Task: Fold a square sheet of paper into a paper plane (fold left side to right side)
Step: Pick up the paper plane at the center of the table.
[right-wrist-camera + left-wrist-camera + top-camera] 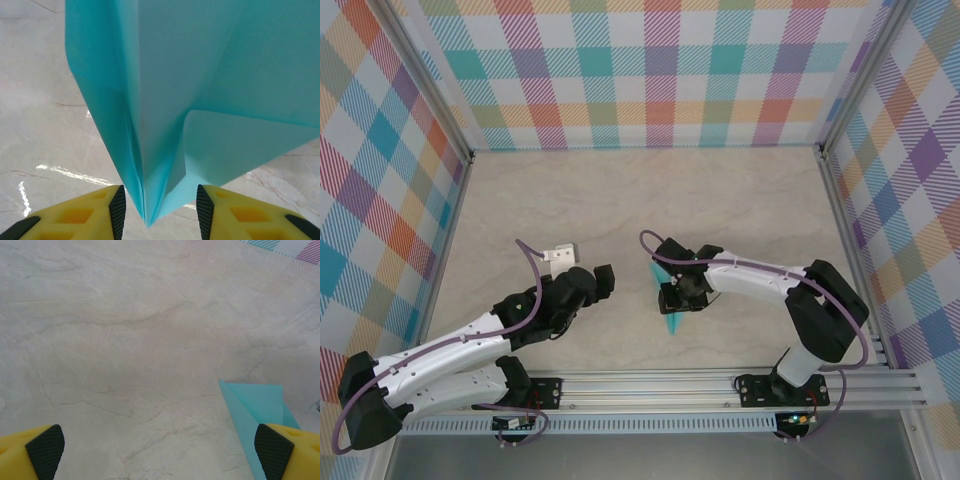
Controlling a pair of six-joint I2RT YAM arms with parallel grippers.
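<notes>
Scene: my two arms reach in over a pale marble-look table (650, 190), one piece of teal paper between them.
Paper: the square sheet of paper (671, 322), already creased into a narrow layered wedge, lies right of centre and towards the near edge, partly under my right wrist.
Right gripper: my right gripper (672, 298) sits directly on the sheet. In the wrist view the jaws stand part-way apart, one on each side of the wedge's pointed end (175, 75), and table shows between each of the pads (118, 210) and the paper, so I judge this a straddle and not a clamp.
Left gripper: my left gripper (598, 283) hangs spread to its widest, holding nothing, with bare table between its pads (45, 452).
Direction: from my left gripper the paper lies to the right, its pale edge entering that wrist view beside the right-hand finger (252, 405).
Long axis: the wedge runs near to far across the table, and in the right wrist view it points back at the fingers.
Nearer arm: the right, which is on the sheet, while the left is off to its left side with open table in the gap.
Judgement: a left-over-right fold turns on that gap, so the left jaws would have to travel rightward to meet the paper's left edge while the right end stays pinned.
</notes>
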